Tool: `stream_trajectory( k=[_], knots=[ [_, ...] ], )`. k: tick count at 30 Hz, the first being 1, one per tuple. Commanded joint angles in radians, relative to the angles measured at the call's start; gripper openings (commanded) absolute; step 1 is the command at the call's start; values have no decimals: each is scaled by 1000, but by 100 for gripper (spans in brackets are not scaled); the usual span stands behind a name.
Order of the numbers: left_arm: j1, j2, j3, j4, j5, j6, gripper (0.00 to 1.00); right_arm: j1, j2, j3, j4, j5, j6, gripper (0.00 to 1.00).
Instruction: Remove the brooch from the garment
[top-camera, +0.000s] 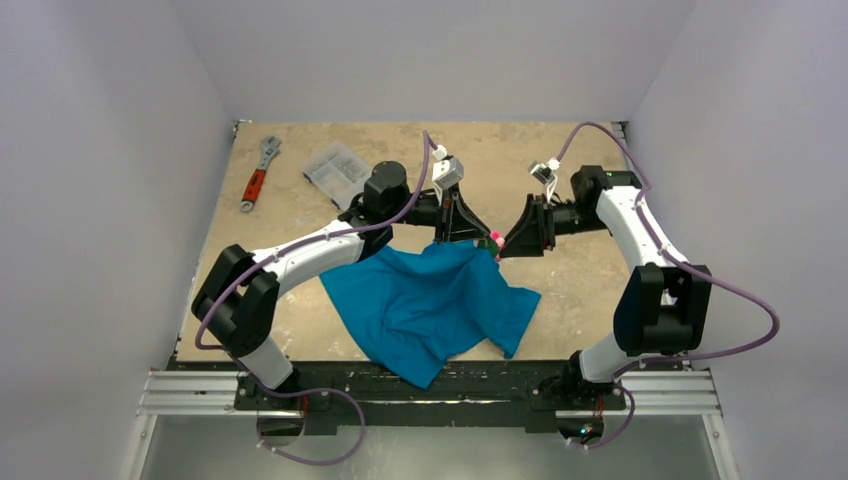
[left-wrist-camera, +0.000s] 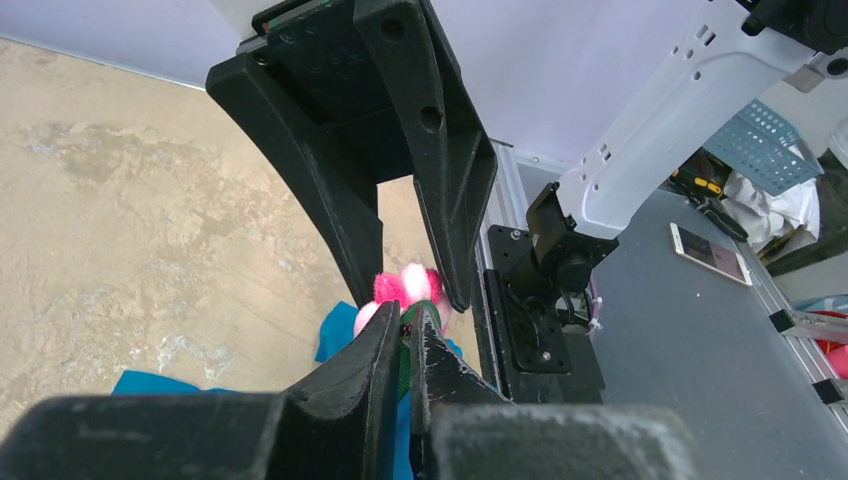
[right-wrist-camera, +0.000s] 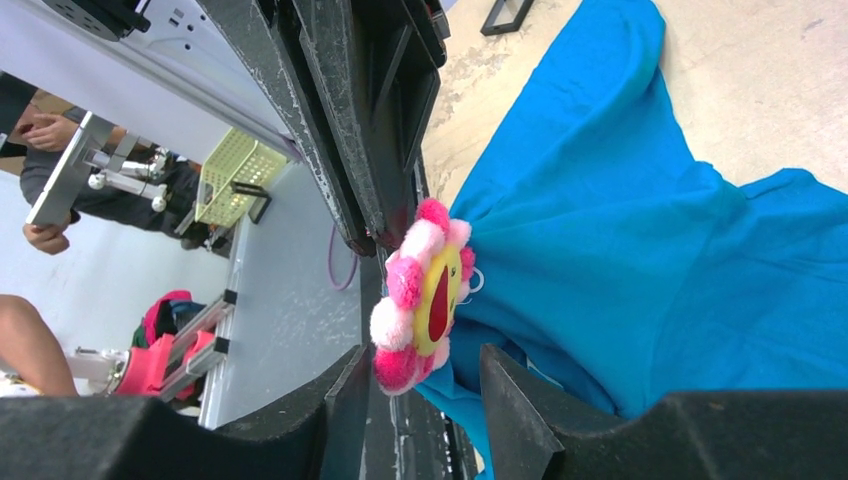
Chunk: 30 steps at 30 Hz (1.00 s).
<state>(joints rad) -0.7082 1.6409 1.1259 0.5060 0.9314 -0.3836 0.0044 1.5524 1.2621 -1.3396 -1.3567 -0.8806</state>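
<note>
The teal garment (top-camera: 430, 305) lies crumpled on the table. My left gripper (top-camera: 478, 238) is shut on the green back of the brooch (top-camera: 497, 242). In the left wrist view the gripper (left-wrist-camera: 408, 318) pinches the brooch's green back, with the pink petals (left-wrist-camera: 403, 286) just past its tips. My right gripper (top-camera: 503, 248) faces it from the right. In the right wrist view that gripper (right-wrist-camera: 425, 362) is open, its jaws either side of the brooch (right-wrist-camera: 425, 295), a pink and white flower with a yellow centre, now off the garment (right-wrist-camera: 640, 250).
A red-handled wrench (top-camera: 258, 175) and a clear plastic box (top-camera: 338, 168) lie at the back left of the tan table (top-camera: 600, 290). The two grippers are tip to tip above the shirt's far edge.
</note>
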Motion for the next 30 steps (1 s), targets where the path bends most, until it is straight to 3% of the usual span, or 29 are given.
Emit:
stream_trajectory(
  k=[1,4,9,15,18,20,30],
  knots=[
    [-5,-6,32,41,11,-8,0,2,-9,26,-31,-36,-47,43],
    [-7,-5,33,42,10,-14,0,8,-4,29,-20,-34,-45,33],
    [-13,-7,24,40,10,-20,0,22,0,40,31,-27,8,44],
    [-23,-13,-3,35,8,-19,0,31,-86,5,334,11,307,5],
    [-25,-18,-20,34,2,-16,0,31,-149,-55,528,20,498,0],
    [-25,-21,-29,33,-1,-13,0,31,-169,-76,574,17,539,0],
    [-25,-29,-76,11,-18,6,0,31,-101,-15,199,-45,195,0]
  ],
)
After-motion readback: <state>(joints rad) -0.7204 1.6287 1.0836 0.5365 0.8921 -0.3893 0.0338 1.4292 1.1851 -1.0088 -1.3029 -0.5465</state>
